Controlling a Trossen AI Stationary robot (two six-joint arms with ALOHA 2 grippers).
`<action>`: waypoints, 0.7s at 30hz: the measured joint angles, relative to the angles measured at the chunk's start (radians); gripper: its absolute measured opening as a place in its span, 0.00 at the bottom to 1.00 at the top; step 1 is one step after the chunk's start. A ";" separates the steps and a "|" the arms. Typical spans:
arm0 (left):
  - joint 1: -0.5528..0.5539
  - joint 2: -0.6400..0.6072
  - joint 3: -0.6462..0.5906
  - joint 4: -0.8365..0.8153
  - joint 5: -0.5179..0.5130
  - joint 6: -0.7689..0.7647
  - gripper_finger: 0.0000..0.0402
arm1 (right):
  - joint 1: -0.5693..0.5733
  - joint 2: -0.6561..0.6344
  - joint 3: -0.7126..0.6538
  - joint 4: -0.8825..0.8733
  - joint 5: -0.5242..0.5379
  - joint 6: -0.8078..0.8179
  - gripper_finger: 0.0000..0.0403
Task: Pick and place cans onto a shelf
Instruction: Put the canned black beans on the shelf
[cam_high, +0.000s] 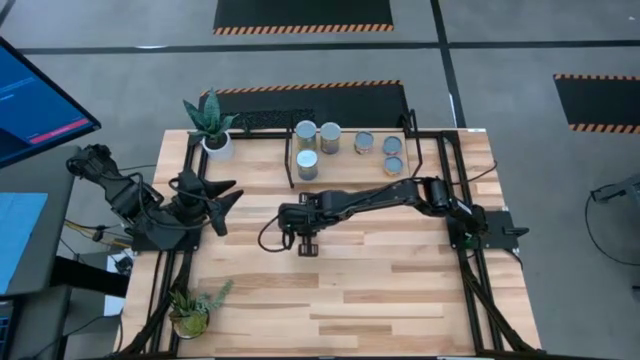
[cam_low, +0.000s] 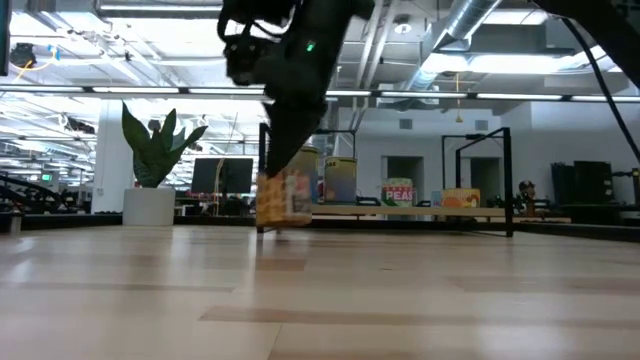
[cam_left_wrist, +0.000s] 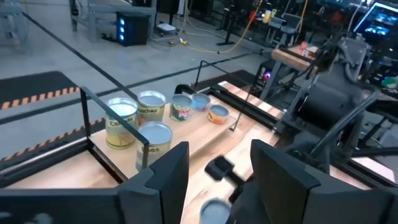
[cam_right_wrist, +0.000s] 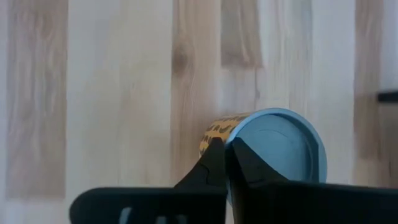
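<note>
Gripping can (cam_right_wrist: 273, 152), right claw (cam_right_wrist: 225, 163) mid-table

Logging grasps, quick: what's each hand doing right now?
Left hand: open, empty, parked at the table's left edge.
Right hand: shut on the rim of a can.

**Open tabletop in front, shelf crowded**

The shelf (cam_high: 350, 165) is occupied by six cans (cam_high: 307, 165), with bare board left only at its right end. The table (cam_high: 380, 290) before it is largely unobstructed; potted plants (cam_high: 210, 125) are confined to the left corners.
</note>
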 joint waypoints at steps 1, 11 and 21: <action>0.000 0.000 0.000 0.000 0.009 0.000 0.41 | 0.004 0.000 0.020 -0.047 0.000 0.000 0.01; 0.000 0.000 0.000 0.001 0.096 -0.020 0.41 | 0.027 -0.057 0.142 -0.612 0.148 0.154 0.01; 0.000 0.000 -0.001 0.000 0.065 -0.017 0.41 | -0.001 -0.425 -0.181 -0.566 0.243 0.233 0.01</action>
